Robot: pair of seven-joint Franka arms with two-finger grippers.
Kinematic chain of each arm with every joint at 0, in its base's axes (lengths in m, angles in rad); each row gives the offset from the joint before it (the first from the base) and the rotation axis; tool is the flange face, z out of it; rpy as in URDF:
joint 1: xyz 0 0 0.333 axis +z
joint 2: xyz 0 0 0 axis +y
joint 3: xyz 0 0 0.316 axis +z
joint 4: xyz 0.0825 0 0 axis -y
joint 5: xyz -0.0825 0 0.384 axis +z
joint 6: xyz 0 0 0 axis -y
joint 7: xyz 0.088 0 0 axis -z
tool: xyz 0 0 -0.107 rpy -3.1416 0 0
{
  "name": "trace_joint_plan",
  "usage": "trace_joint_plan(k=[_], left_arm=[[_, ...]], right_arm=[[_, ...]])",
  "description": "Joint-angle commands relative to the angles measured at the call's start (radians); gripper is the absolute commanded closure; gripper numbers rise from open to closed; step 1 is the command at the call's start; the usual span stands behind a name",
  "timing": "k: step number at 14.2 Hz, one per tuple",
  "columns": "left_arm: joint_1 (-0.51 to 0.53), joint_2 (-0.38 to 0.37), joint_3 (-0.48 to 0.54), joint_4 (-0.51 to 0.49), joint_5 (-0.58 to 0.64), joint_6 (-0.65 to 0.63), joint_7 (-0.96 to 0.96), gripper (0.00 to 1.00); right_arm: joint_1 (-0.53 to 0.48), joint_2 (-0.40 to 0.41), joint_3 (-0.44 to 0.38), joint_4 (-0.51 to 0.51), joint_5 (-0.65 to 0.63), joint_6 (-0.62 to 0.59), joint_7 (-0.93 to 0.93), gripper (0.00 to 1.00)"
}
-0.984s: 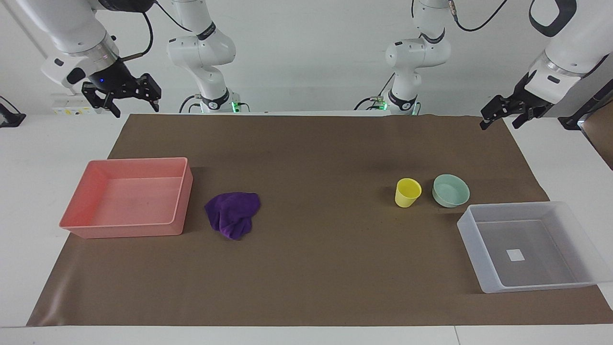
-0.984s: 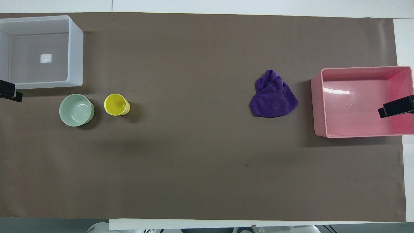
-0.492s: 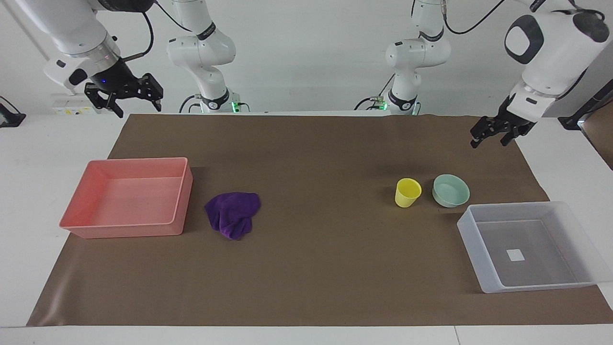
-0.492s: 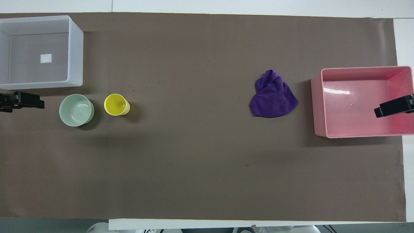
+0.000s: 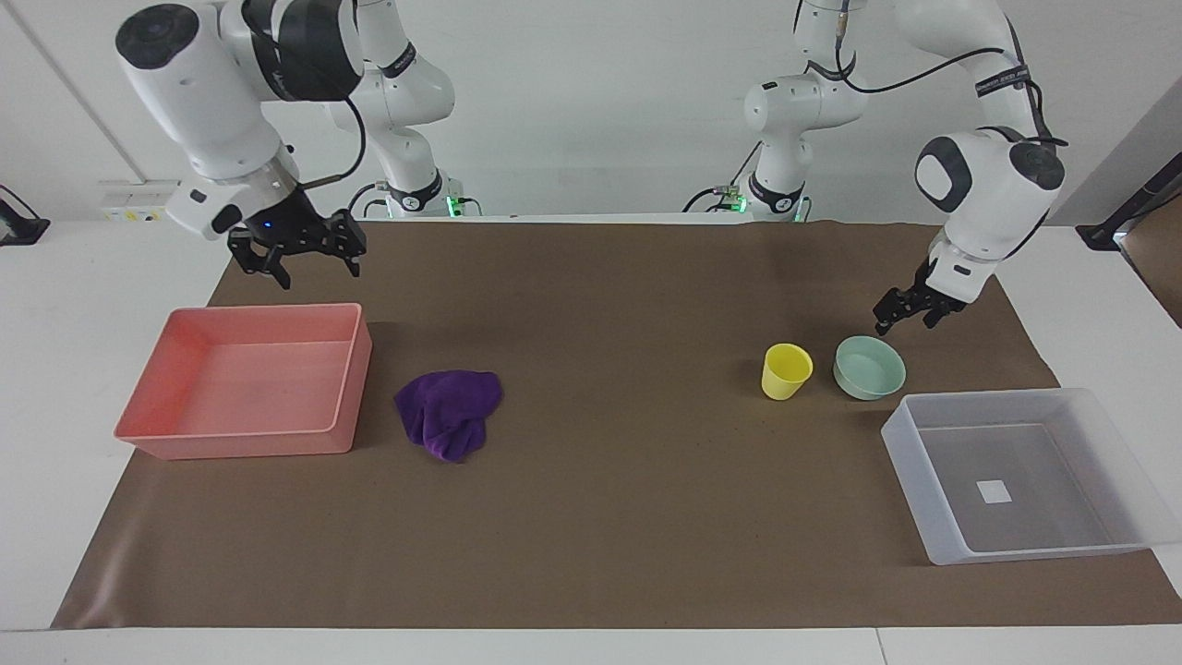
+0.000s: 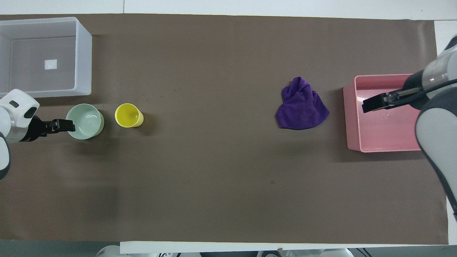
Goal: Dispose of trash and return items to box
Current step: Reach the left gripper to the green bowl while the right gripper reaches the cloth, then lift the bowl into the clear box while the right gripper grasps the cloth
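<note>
The purple rag [image 5: 450, 411] lies crumpled on the brown mat beside the pink tray; it also shows in the overhead view [image 6: 301, 109]. The yellow cup [image 5: 786, 370] [image 6: 128, 115] stands upright beside the mint-green bowl [image 5: 869, 367] [image 6: 85, 121]. The translucent bin [image 5: 910, 494] [image 6: 83, 60] stands empty at the left arm's end, farther from the robots than the bowl. My left gripper [image 5: 903, 323] [image 6: 69, 125] is open, low over the bowl's rim, not touching it. My right gripper [image 5: 314, 270] [image 6: 367, 106] is open, raised over the pink tray.
The pink tray [image 5: 351, 379] [image 6: 351, 117] stands empty at the right arm's end of the table. A brown mat [image 5: 609, 517] covers the table. The two arm bases stand at the table's edge nearest the robots.
The left gripper came down from the table's end to just over the bowl's rim. The right gripper came down and inward, over the pink tray toward the rag. The objects have not moved.
</note>
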Motion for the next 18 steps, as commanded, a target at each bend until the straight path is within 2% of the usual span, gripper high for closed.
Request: trace_joint_plan(k=[1,2,3,6,8,10,11,13,14,15,17,18], left_arm=[[0.009,0.052,-0.006,-0.028,-0.004,0.113,0.001,0.25],[0.011,0.062,-0.006,-0.028,-0.004,0.116,-0.001,0.84],[0.014,0.072,-0.006,-0.026,-0.004,0.122,0.002,0.95],[0.015,0.08,-0.004,-0.02,-0.004,0.145,0.002,1.0],[0.015,0.076,-0.004,0.021,-0.004,0.092,-0.005,1.0],[0.011,0.013,-0.006,0.114,-0.004,-0.116,-0.008,1.0],[0.005,-0.019,-0.006,0.194,-0.004,-0.246,-0.013,1.0],[0.008,-0.021,-0.006,0.394,-0.013,-0.466,-0.034,1.0],[0.012,0.012,-0.006,0.485,-0.02,-0.505,-0.048,1.0],[0.014,0.058,-0.006,0.538,-0.02,-0.476,-0.059,1.0],[0.02,0.14,0.005,0.567,-0.02,-0.319,-0.071,1.0],[0.027,0.233,0.007,0.622,-0.021,-0.253,-0.076,1.0]], right_arm=[[0.02,0.083,-0.002,-0.067,0.053,0.181,0.007,0.02],[0.043,0.117,-0.002,-0.084,0.055,0.247,0.009,0.02],[0.055,0.157,-0.002,-0.086,0.053,0.292,0.015,0.02],[0.088,0.241,-0.002,-0.089,0.055,0.39,0.015,0.02],[0.106,0.296,0.0,-0.121,0.055,0.499,0.015,0.02],[0.12,0.336,0.0,-0.152,0.055,0.582,0.018,0.04],[0.121,0.34,0.006,-0.172,0.055,0.596,0.018,0.1],[0.12,0.34,0.012,-0.174,0.055,0.594,0.018,0.33],[0.12,0.34,0.012,-0.175,0.055,0.594,0.018,0.54],[0.12,0.34,0.01,-0.175,0.055,0.588,0.018,0.77],[0.117,0.34,0.01,-0.164,0.055,0.588,0.016,0.97],[0.118,0.334,0.01,-0.157,0.055,0.584,0.018,1.0]])
